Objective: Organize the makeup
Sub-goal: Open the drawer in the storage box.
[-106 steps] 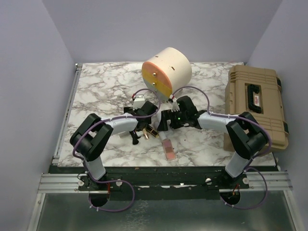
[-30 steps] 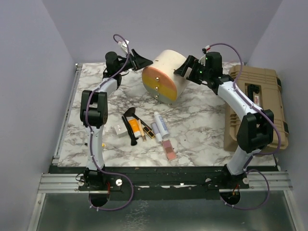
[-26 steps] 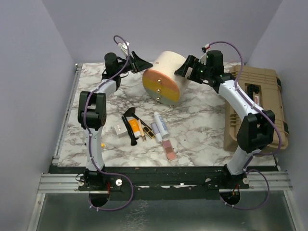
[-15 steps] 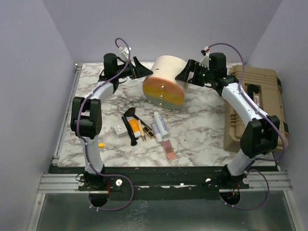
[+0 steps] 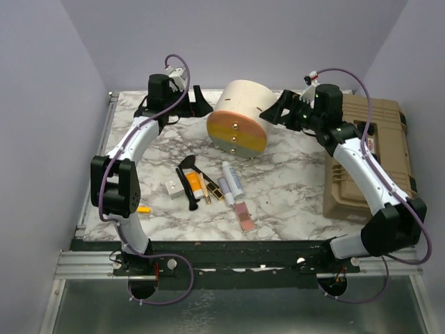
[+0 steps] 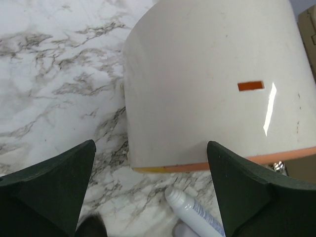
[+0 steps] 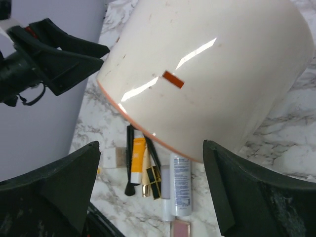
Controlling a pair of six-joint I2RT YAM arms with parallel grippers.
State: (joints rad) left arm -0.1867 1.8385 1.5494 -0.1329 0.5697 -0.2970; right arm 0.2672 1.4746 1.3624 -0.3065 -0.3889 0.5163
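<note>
Here, cream case (image 5: 240,115): upper centre, standing upright; square it gently from both flanks.
Left end effector (image 5: 203,103), right end effector (image 5: 273,110): either side of the case, wide open, empty.
Makeup (image 5: 208,186): loose cluster, centre of surface (image 5: 292,181), below the case.

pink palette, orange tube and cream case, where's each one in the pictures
pink palette (image 5: 244,217), top external view, middle of its flat face
orange tube (image 5: 193,184), top external view, middle of its body
cream case (image 5: 245,104), top external view, its curved side wall
</note>
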